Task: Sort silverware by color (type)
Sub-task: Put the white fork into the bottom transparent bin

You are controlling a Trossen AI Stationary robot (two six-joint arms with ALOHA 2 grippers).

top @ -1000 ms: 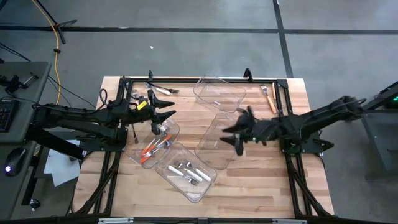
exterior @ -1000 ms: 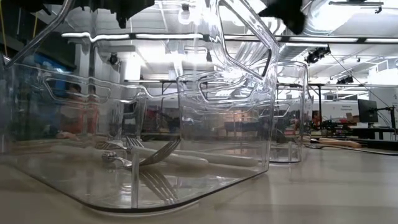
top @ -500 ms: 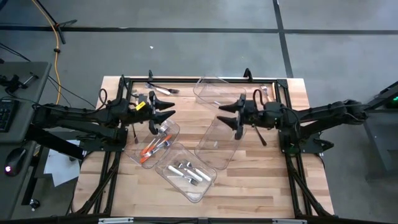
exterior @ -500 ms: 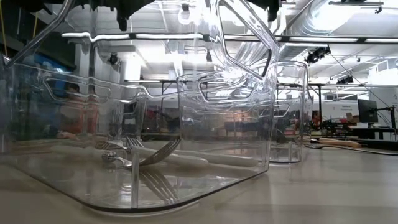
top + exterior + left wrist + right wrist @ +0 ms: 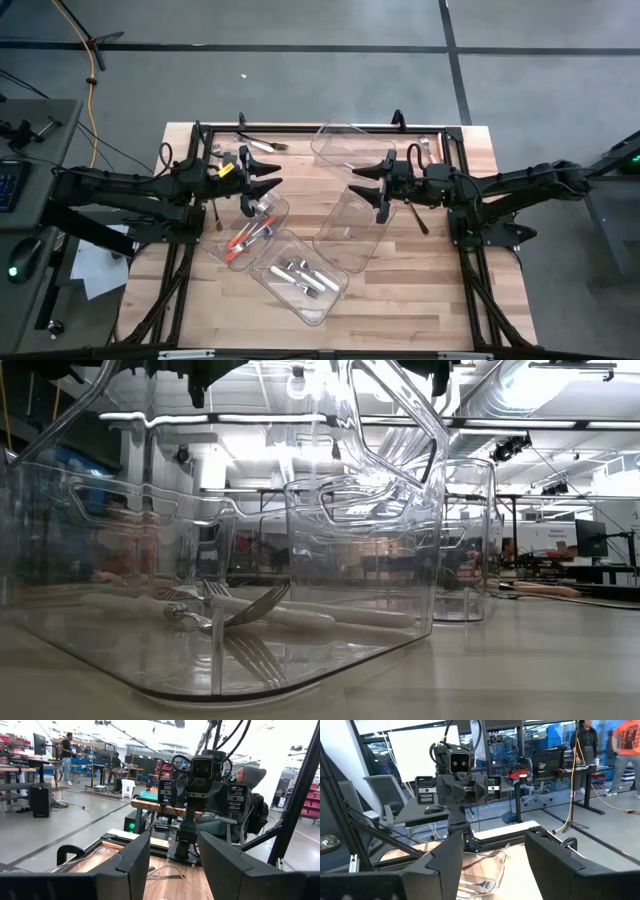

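Two bins nearest us hold sorted pieces: white-handled silverware (image 5: 300, 277), then orange-handled ones (image 5: 247, 236). Our left gripper (image 5: 262, 183) and right gripper (image 5: 366, 186) hover released, holding nothing. Loose cutlery (image 5: 258, 143) waits at the far edge; we judge fetching it comes next.

The bare table strip (image 5: 420, 290) to the right of the bin of white-handled silverware (image 5: 298, 275) is free for passage. Beside that bin, a bin of orange-handled pieces (image 5: 248, 232) and two further clear bins (image 5: 352, 150) crowd the table's middle. Both arms hang above them, facing each other.
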